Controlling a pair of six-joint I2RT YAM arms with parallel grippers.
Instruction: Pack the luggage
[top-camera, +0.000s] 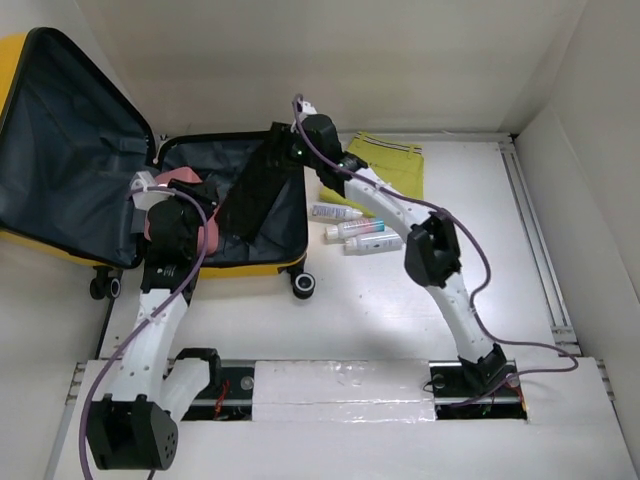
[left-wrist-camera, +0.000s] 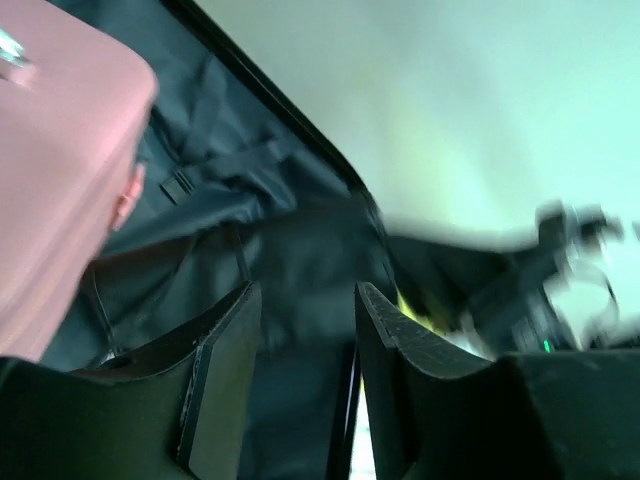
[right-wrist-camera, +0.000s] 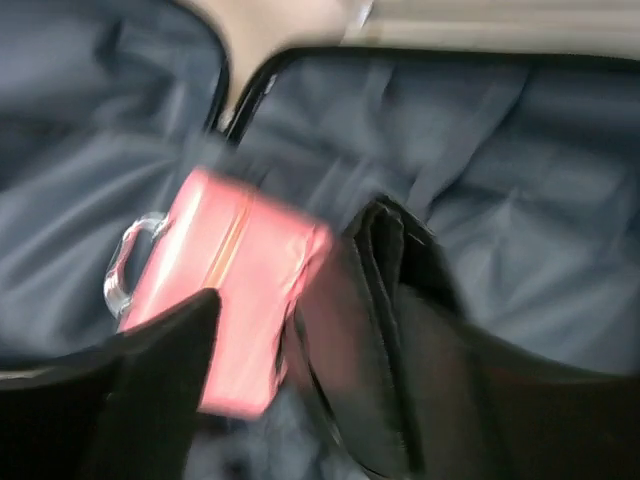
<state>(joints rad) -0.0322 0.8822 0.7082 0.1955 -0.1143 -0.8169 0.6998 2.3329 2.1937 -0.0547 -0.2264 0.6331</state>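
Observation:
The yellow luggage (top-camera: 250, 268) lies open at the left, its lid (top-camera: 60, 130) tilted up and its dark grey lining showing. A small pink case (top-camera: 152, 226) lies inside it, also seen in the left wrist view (left-wrist-camera: 60, 180) and the right wrist view (right-wrist-camera: 240, 290). A folded black cloth (top-camera: 260, 190) lies slanted in the base half. My right gripper (top-camera: 292, 150) is at its far end. In its own view (right-wrist-camera: 320, 310) the jaws stand apart, the cloth (right-wrist-camera: 390, 330) against the right side, blurred. My left gripper (top-camera: 195, 205) hovers beside the pink case, open and empty (left-wrist-camera: 305, 290).
Three toiletry bottles (top-camera: 358, 228) lie on the table just right of the luggage. A folded yellow-green item (top-camera: 392, 160) lies behind them. The luggage's black wheels (top-camera: 303, 285) stick out toward the arms. White walls close in the table on the left, back and right.

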